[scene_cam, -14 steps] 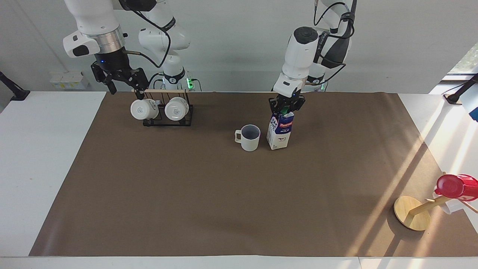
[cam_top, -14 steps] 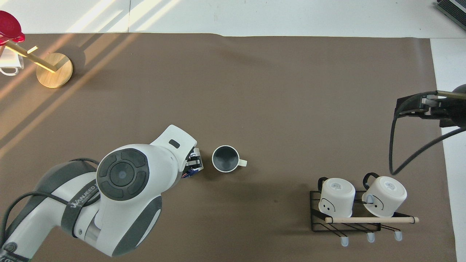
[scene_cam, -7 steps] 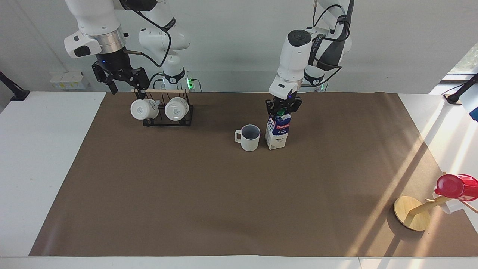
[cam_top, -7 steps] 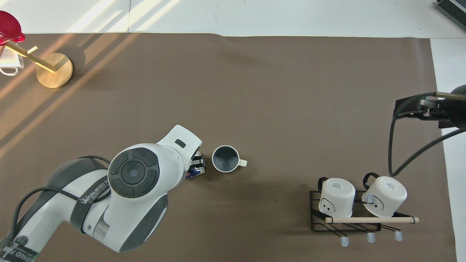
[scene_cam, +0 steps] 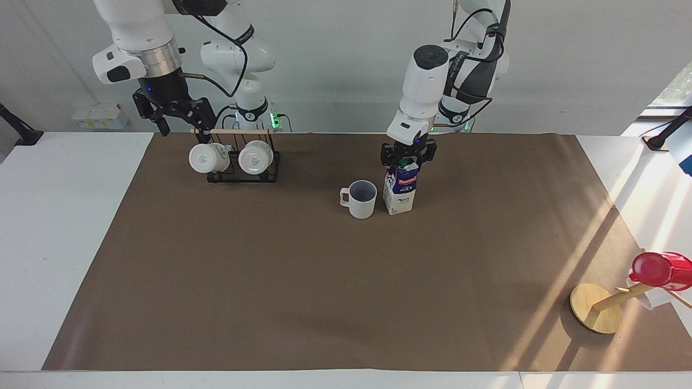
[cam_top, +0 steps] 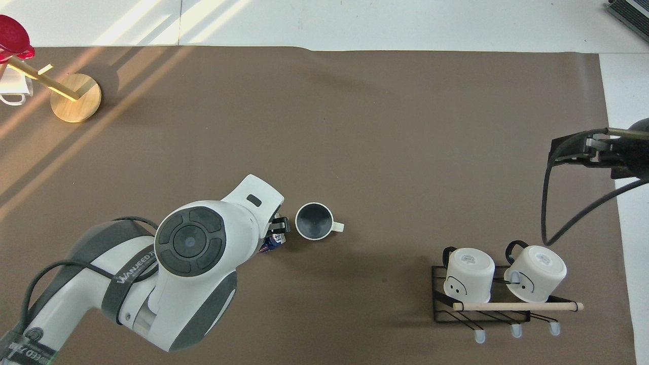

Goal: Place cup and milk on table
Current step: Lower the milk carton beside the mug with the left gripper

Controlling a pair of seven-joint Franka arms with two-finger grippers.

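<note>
The milk (scene_cam: pixel 400 192) is being left upright on the mat (scene_cam: pixel 303 281) by the left gripper (scene_cam: pixel 406 160), whose fingers are being opened at the carton's gabled top around the green cap. Compared with a second ago, the carton is being shown barely moved beside the cup (scene_cam: pixel 360 199): a small gap separated them then, and the two are still being seen just beside each other, not quite touching. The carton's upright stance is also being kept, its base resting flat on the mat. In the overhead view the left gripper (cam_top: pixel 278 226) is largely being hidden under the arm's wrist, which has swung a little toward the cup (cam_top: pixel 314 221); only a sliver of the milk (cam_top: pixel 269 243) is being left visible. The cup itself is being shown unmoved, upright, handle toward the right arm's end. The right gripper (scene_cam: pixel 178 116) is being kept waiting, fingers spread, above the rack (scene_cam: pixel 243 162) holding two white mugs (scene_cam: pixel 205 158), unchanged from before. The red cup (scene_cam: pixel 660 270) is being left on its wooden stand (scene_cam: pixel 594 308).
</note>
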